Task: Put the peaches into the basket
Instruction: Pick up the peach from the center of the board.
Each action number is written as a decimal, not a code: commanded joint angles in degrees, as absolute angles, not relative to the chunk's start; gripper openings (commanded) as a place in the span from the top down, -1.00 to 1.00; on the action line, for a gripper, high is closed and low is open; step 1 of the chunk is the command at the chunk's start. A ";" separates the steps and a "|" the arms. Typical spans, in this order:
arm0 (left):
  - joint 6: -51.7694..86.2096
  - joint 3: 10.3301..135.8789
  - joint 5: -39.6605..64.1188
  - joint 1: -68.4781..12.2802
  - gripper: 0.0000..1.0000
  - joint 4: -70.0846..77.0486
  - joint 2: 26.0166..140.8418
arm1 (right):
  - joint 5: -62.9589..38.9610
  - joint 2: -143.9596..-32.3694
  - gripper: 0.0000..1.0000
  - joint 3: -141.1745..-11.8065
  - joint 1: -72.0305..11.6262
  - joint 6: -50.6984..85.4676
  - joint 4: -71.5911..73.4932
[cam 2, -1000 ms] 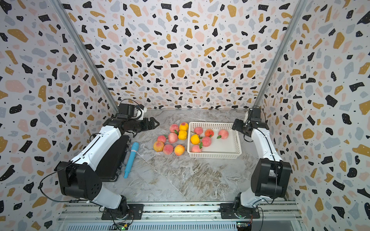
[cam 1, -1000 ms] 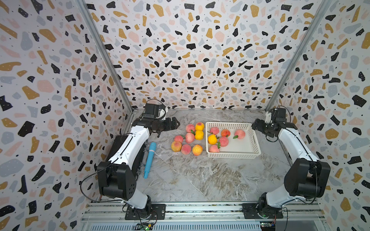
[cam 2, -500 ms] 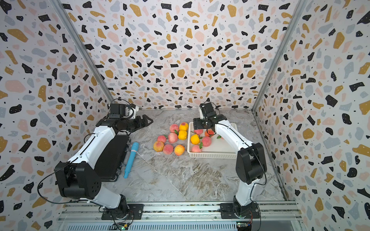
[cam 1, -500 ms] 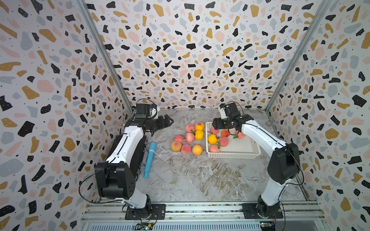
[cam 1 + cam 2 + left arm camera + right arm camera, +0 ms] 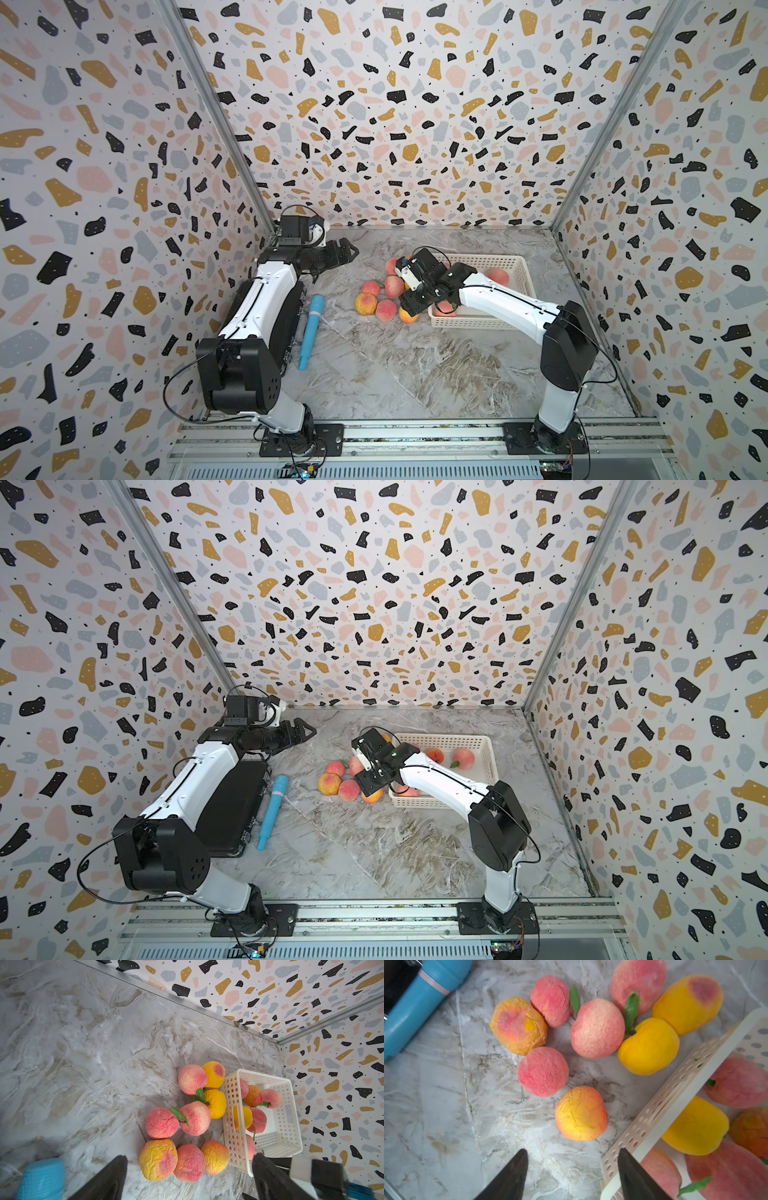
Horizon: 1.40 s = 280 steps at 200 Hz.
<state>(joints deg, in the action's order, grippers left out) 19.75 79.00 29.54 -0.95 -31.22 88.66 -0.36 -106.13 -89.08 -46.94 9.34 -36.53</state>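
Right wrist, right tool (image 5: 572, 1152) parted (holding nothing)

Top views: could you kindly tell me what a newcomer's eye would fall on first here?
A cluster of pink-red and yellow-orange round peaches lies on the grey marbled tabletop beside the white perforated plastic basket, which holds more. The right gripper is poised over that cluster, fingers apart and empty. A blue cylindrical tool lies beside a flat black box.
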 commanded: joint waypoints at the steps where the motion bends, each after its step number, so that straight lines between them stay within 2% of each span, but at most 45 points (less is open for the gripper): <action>1: 19.12 78.32 29.96 -0.69 -0.89 -30.21 88.15 | 0.31 -107.82 -0.47 -89.10 -47.23 8.25 -38.66; 120: 18.49 78.55 29.11 -0.59 -0.89 -30.85 87.98 | 3.52 -116.81 -0.63 -94.45 -47.72 7.23 -39.93; 201: 18.37 78.57 28.99 -0.56 -0.89 -31.03 87.63 | 3.81 -121.23 -0.61 -97.91 -47.81 7.80 -40.96; 220: 18.43 78.49 29.03 -0.57 -0.89 -30.98 87.70 | 3.53 -121.58 -0.55 -97.91 -47.81 8.23 -40.64; 254: 18.44 78.41 29.22 -0.53 -0.89 -31.03 87.63 | 3.22 -120.54 -0.27 -98.26 -47.81 8.61 -41.13; 280: 18.44 78.31 29.24 -0.53 -0.89 -31.01 87.65 | 2.40 -117.01 -0.19 -97.80 -47.99 8.96 -41.37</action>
